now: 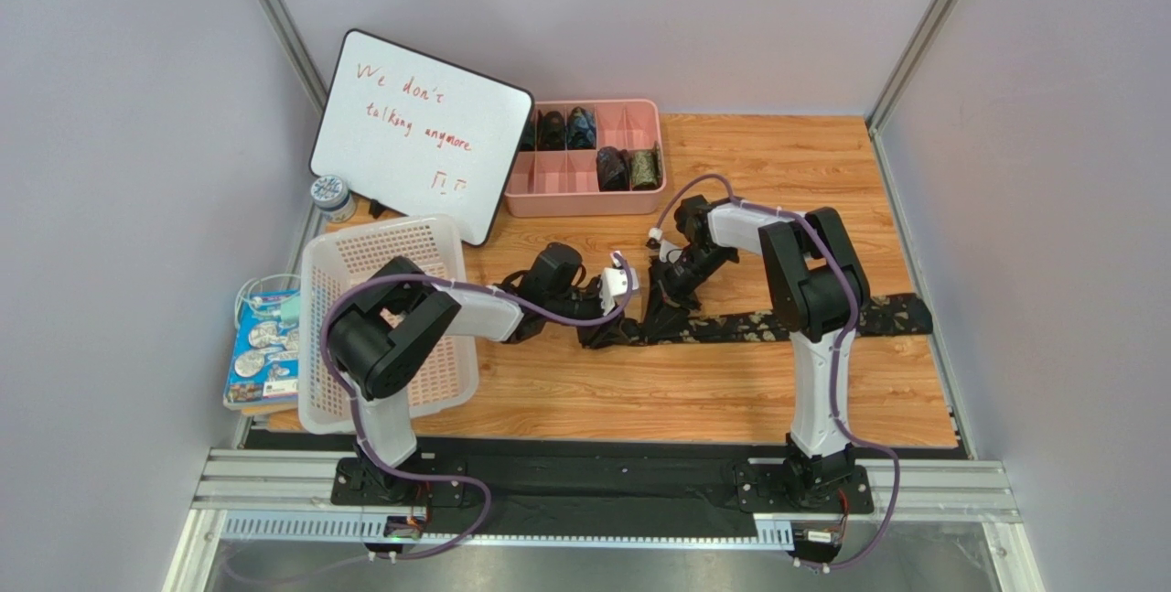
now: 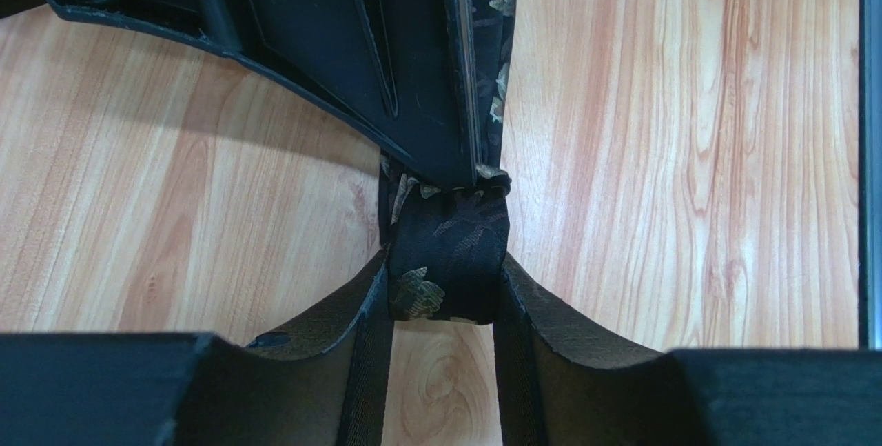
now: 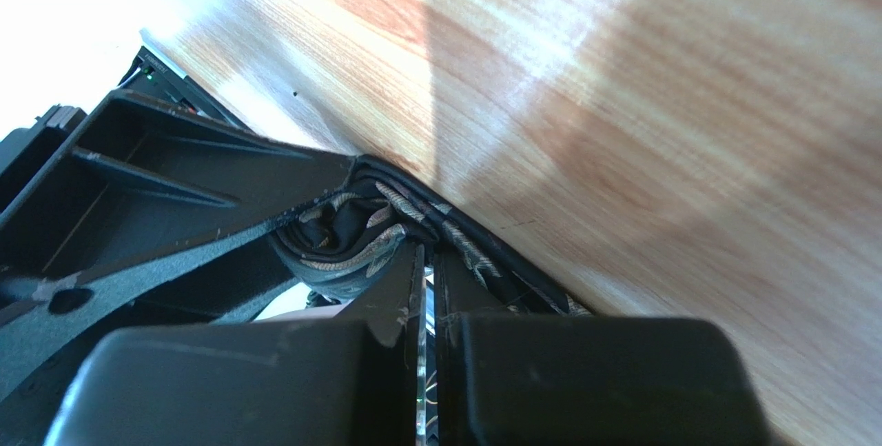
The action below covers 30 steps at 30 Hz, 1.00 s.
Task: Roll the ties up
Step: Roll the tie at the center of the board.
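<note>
Black necktie point(image 1: 811, 320), a long narrow fabric strip patterned with olive-gold leaves, lies flat across the light wooden desk point(image 1: 770, 194) from its middle out to the right edge. Its left end is turned up into a small first coil point(image 2: 447, 244) where the two arms meet. The left gripper point(image 2: 445, 296) is partly closed, its two pads touching the sides of that coil and holding it. The right gripper point(image 3: 427, 275) has its jaws pressed tight together, apparently with a thin layer of the fabric nipped between them. To roll well from here, I judge the coil should be kept snug and square to the strip, one gripper pinning it while the other takes a fresh hold. That way each turn stacks edge on edge and neither cones nor springs open. The free tail should lie straight and untwisted.
</note>
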Each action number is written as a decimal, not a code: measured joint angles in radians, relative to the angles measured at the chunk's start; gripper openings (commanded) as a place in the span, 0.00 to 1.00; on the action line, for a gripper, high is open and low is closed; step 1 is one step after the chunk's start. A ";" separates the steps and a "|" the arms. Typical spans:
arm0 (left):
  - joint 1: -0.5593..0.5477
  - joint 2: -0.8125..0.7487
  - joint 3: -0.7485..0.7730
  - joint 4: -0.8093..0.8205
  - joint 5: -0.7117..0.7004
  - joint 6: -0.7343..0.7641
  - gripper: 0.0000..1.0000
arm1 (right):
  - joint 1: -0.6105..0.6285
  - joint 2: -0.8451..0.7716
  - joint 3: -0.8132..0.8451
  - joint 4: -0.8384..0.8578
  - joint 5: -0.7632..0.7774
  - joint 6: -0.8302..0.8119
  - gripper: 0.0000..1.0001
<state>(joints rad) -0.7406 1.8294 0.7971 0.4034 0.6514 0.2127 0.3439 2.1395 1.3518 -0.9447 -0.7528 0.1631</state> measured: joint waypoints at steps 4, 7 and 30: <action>-0.013 -0.004 0.038 -0.048 -0.011 -0.023 0.36 | 0.001 -0.001 -0.003 0.004 -0.001 0.004 0.00; -0.029 -0.004 0.067 -0.083 -0.026 -0.033 0.36 | 0.002 -0.002 -0.004 0.006 0.000 0.006 0.00; -0.072 0.090 0.155 -0.103 -0.076 -0.046 0.24 | -0.015 -0.046 -0.084 0.105 -0.041 0.053 0.00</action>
<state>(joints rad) -0.8124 1.9198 0.9524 0.3004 0.5758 0.1665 0.3286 2.0933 1.2675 -0.8398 -0.7940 0.2165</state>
